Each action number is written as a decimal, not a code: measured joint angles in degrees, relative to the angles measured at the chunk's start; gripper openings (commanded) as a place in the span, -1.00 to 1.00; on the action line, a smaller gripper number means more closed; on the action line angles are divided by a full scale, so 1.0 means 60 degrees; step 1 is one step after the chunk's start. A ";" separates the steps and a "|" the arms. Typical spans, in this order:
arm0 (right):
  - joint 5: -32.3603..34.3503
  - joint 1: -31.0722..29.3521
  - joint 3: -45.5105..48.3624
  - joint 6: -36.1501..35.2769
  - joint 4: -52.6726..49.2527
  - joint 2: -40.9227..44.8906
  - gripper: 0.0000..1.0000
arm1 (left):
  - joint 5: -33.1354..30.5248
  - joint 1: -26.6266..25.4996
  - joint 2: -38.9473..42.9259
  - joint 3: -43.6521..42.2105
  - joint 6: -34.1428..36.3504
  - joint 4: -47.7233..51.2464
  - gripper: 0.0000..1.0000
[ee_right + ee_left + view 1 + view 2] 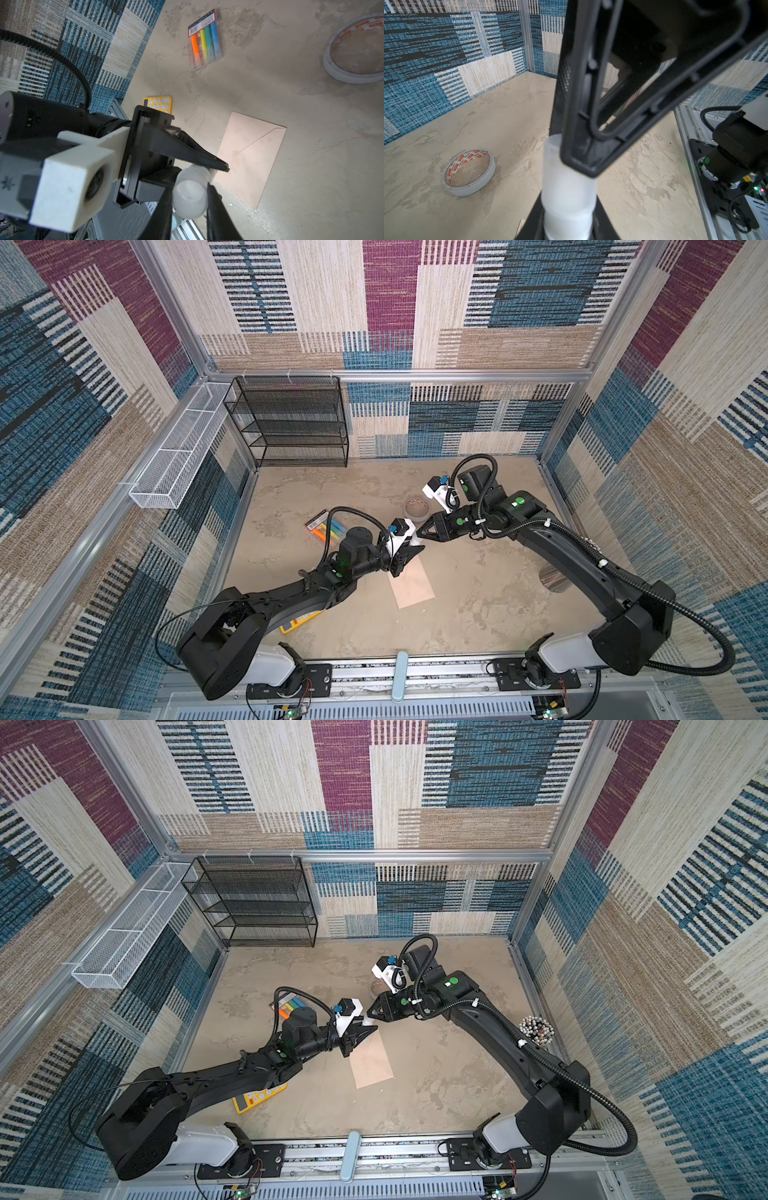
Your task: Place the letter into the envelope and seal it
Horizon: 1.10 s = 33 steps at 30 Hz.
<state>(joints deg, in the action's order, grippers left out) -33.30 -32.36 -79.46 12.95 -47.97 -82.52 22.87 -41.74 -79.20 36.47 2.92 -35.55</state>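
Right wrist view: my right gripper [190,188] is partly closed, clamped on one end of a frosted white tube [188,200]. The left gripper [568,209] pinches the other end. The envelope [411,585] lies flat at mid-frame in both top views, just below the grippers, flap side up.

Tape roll [475,188]: repeated orange-red brand blocks round the inner core, lettering too small to read. Chalk pack [204,39], 9 o'clock of the roll: barcode label, print illegible. Yellow calculator [158,104], 6 o'clock of the pack: key marks unreadable.
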 measured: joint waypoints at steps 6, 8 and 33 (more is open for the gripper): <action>0.0346 -0.0113 -0.0069 -0.0058 -0.0058 -0.0029 -0.48 | -0.0004 0.0015 -0.0036 0.0084 -0.0033 0.0120 -1.00; 0.0437 -0.0164 -0.0069 -0.0058 -0.0062 -0.0047 -0.49 | -0.0007 0.0015 -0.0036 0.0084 -0.0055 0.0168 -1.00; 0.2138 -0.1333 -0.0120 -0.0015 0.0335 -0.0885 -0.53 | -0.0528 0.0251 0.0608 -0.1093 -0.0739 -0.0379 -1.00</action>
<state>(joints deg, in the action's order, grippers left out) -20.47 -40.36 -80.18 12.86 -45.95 -87.83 19.70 -40.23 -75.55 29.91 -1.52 -37.82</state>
